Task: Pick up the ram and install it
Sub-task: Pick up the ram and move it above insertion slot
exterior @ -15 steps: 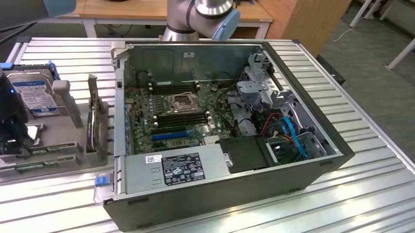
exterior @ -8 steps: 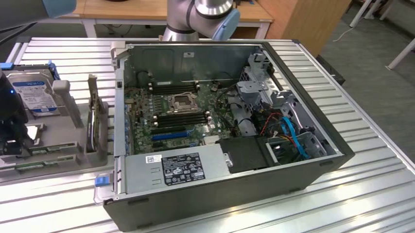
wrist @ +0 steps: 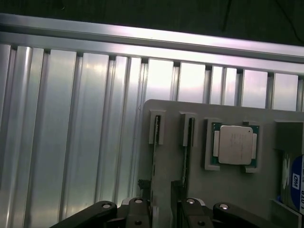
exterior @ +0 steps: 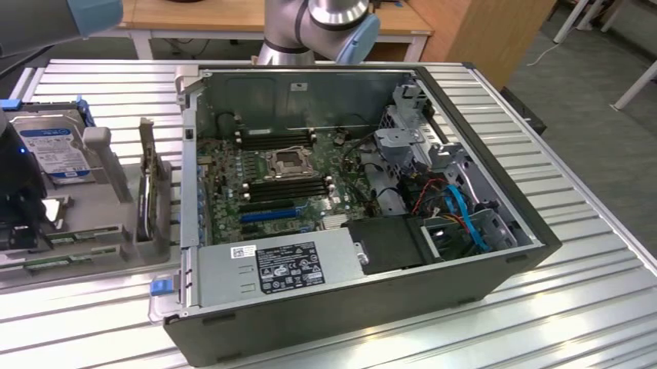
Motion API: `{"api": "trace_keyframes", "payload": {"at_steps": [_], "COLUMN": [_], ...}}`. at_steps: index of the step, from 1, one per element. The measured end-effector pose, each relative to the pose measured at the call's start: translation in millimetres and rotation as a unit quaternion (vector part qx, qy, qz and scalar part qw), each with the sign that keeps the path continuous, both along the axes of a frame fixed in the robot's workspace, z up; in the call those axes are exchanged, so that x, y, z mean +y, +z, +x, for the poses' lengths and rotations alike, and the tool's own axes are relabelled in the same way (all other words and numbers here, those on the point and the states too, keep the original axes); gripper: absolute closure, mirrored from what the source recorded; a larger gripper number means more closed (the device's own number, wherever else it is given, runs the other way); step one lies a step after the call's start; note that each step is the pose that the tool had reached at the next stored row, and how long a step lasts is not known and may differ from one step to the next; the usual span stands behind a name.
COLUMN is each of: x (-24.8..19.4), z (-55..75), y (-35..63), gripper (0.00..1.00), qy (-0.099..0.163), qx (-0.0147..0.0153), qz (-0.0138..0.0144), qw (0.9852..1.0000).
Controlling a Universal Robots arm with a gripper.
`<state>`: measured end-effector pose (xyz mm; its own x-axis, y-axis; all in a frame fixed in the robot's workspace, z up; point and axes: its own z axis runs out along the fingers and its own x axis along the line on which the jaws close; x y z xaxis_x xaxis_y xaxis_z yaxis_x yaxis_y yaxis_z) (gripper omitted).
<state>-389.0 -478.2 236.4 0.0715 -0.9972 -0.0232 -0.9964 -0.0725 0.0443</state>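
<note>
Gripper (wrist: 164,214), jaws apart, near the edge-on ram (wrist: 155,156), silver CPU (wrist: 235,145) alongside; exterior view shows the open computer case (exterior: 339,323).

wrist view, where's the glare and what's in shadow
Wrist view: bright glare bands run along the table slats, strongest at its edge rail; the strip beyond the rail is dark; the cpu has a soft sheen. Exterior view: light streaks the table on the exterior view's right, while the inside of the case is dimmer.
</note>
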Motion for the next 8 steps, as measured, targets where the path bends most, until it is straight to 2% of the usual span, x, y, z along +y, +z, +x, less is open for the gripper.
{"api": "trace_keyframes", "payload": {"at_steps": [8], "x": [-0.2], "z": [0.0], "y": [-7.0], "gripper": [0.69], "qy": [0.000], "qx": [0.0000], "qz": [0.0000], "qw": [1.0000]}}
